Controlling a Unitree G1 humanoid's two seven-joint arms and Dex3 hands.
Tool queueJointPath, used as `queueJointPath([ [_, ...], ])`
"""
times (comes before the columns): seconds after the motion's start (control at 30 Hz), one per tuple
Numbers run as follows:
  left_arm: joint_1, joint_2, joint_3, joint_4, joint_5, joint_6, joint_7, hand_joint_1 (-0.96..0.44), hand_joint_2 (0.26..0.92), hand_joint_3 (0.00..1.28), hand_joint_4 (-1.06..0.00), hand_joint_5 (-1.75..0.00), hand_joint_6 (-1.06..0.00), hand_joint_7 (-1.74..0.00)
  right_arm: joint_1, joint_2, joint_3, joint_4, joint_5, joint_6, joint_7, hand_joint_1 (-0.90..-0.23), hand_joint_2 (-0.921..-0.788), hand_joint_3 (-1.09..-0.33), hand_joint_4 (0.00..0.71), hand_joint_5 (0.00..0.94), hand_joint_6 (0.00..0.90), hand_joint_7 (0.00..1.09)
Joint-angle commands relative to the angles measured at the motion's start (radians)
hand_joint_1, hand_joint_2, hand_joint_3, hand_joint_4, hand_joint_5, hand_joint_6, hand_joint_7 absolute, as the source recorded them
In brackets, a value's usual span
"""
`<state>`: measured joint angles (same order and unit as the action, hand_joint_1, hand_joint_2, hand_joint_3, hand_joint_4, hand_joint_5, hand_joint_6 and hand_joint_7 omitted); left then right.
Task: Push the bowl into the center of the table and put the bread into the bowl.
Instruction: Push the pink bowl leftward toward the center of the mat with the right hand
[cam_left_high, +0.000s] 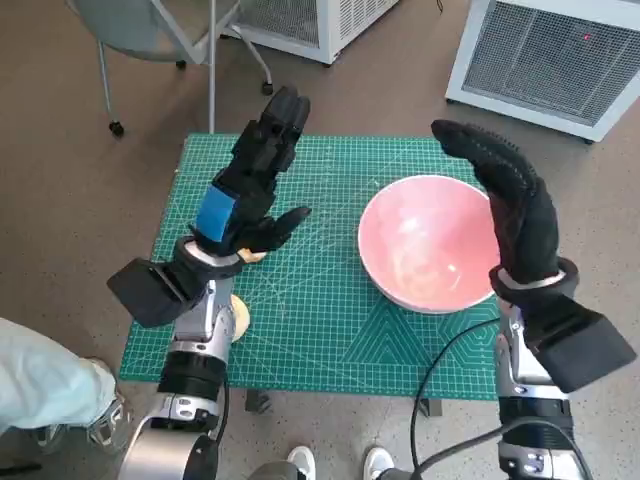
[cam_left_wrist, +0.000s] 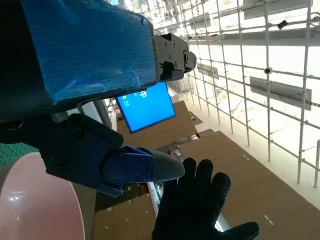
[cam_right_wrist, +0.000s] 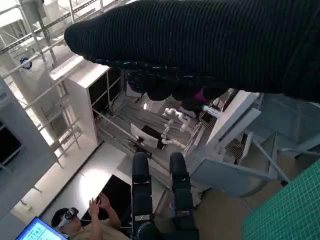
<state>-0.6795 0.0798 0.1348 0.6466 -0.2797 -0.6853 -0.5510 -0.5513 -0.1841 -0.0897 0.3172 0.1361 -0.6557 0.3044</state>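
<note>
While the pink bowl (cam_left_high: 432, 243) sits on the right half of the green cutting mat (cam_left_high: 300, 300), right of the mat's middle, it holds nothing. The bread (cam_left_high: 240, 316) is a pale patch on the mat's left side, mostly hidden under the left forearm, with a second sliver showing just below the left thumb.

Just beside the bowl's right rim, the right hand (cam_left_high: 510, 200) in its knitted glove is raised, fingers curled and together, reaching up and over the bowl's far right edge; whether it touches the rim I cannot tell. It grips nothing, and its palm faces the bowl. In the left wrist view the gloved fingers (cam_left_wrist: 200, 200) show spread, with the bowl's pink rim (cam_left_wrist: 35, 200) at the corner.

Well apart from the bowl, the left hand (cam_left_high: 250, 190) is lifted over the mat's left half, blue tape on its back, fingers stretched toward the far edge and thumb pointing toward the bowl. It holds nothing.

Beyond the mat stand a chair (cam_left_high: 160, 40) and white grilled units (cam_left_high: 545, 60). A person (cam_right_wrist: 85, 222) shows in the right wrist view.
</note>
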Motion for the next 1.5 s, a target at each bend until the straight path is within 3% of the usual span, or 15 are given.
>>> queueJointPath([
  [0.03,0.007,0.004,-0.001,-0.008,-0.004,-0.003,-0.005,-0.64,0.921,0.30,0.00,0.00,-0.13,-0.06,0.025,0.004,0.002,-0.001,0.003,0.017,-0.005,-0.733,-0.921,-0.763,0.110,0.000,-0.001,0.41],
  [0.63,0.014,0.007,-0.011,-0.013,0.007,0.009,0.002,-0.63,0.921,0.31,-0.01,0.00,-0.13,-0.06,0.031,0.007,-0.003,0.009,0.017,0.013,-0.003,-0.722,-0.921,-0.761,0.112,0.001,-0.001,0.41],
  [1.5,-0.002,0.011,0.004,0.023,-0.022,0.023,-0.045,-0.61,0.921,0.31,-0.01,0.00,-0.13,-0.05,0.023,0.010,-0.006,0.052,0.011,-0.021,-0.010,-0.711,-0.921,-0.761,0.113,0.001,-0.001,0.41],
])
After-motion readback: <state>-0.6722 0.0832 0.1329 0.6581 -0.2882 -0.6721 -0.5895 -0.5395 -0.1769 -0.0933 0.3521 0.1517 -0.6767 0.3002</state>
